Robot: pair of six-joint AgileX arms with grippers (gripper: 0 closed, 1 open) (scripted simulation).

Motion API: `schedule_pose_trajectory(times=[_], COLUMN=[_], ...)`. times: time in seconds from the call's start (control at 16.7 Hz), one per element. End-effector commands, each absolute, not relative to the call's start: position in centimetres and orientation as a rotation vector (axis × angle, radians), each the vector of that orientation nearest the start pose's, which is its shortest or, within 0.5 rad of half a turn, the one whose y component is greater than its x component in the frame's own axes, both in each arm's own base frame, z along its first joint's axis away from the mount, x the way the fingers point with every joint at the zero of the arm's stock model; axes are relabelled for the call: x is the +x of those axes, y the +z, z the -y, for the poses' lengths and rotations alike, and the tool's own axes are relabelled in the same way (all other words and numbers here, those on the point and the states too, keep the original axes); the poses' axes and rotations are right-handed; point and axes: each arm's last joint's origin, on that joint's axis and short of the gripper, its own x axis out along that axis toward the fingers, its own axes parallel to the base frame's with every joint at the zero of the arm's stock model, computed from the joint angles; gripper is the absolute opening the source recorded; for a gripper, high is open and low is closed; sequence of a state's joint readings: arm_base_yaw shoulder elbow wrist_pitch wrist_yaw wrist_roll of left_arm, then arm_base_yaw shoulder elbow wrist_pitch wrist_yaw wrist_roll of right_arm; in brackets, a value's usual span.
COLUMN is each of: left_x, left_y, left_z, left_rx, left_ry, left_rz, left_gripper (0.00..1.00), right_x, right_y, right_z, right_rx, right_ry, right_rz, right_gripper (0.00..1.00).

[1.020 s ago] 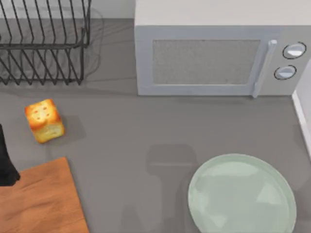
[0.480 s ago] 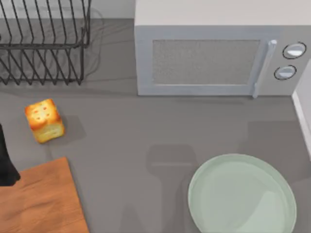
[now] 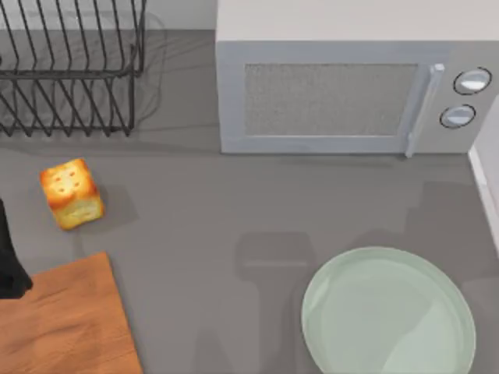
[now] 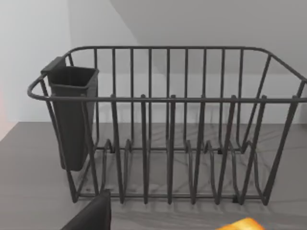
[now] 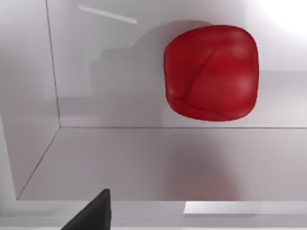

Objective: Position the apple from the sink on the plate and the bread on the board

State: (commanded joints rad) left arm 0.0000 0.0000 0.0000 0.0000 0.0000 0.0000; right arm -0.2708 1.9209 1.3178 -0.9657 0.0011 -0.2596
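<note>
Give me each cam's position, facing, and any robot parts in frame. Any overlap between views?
Top: overhead, looking down on bread, board, plate, microwave; left arm at the left edge.
Left wrist: low, facing the rack; dark finger at the edge.
Right wrist: looks into the sink at the apple; dark finger.
Shared: top and left wrist both show rack and bread.

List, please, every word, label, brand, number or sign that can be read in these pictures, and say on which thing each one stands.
There is none to read.
The microwave: no brand or label on its door; its two round knobs carry no numbers or marks.
The bread, the board, the plate, the dish rack and the apple: all plain, without print.
</note>
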Motion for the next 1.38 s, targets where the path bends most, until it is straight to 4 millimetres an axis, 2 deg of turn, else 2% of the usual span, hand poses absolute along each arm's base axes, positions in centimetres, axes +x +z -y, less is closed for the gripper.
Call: schedule_pose_trajectory(times=[0.12, 0.24, 0.6, 0.78, 1.08, 1.38], left_x=[10.6, 10.6, 10.6, 10.6, 10.6, 10.6], left_y=[16.0, 16.0, 16.0, 16.0, 16.0, 16.0], left_z=[0.1, 0.1, 0.1, 0.1, 0.1, 0.1], left_rx=[0.0, 0.0, 0.0, 0.0, 0.0, 0.0], left_ry=[0.0, 0.0, 0.0, 0.0, 0.0, 0.0], left_rz=[0.0, 0.0, 0.0, 0.0, 0.0, 0.0], left_gripper=[1.0, 1.0, 1.0, 1.0, 1.0, 1.0], right_x=[34.1, 34.4, 34.9, 34.2, 34.0, 34.0], right_y=[15.3, 13.4, 4.4, 1.2, 0.7, 0.7], right_z=[9.2, 9.3, 9.6, 9.4, 9.4, 9.4], right_rx=[0.005, 0.007, 0.002, 0.006, 0.008, 0.008], right_ry=[-0.004, -0.003, -0.011, -0.009, -0.008, -0.008], right_rz=[-1.573, -1.581, -1.549, -1.565, -1.571, -1.571], right_gripper=[1.0, 1.0, 1.0, 1.0, 1.0, 0.62])
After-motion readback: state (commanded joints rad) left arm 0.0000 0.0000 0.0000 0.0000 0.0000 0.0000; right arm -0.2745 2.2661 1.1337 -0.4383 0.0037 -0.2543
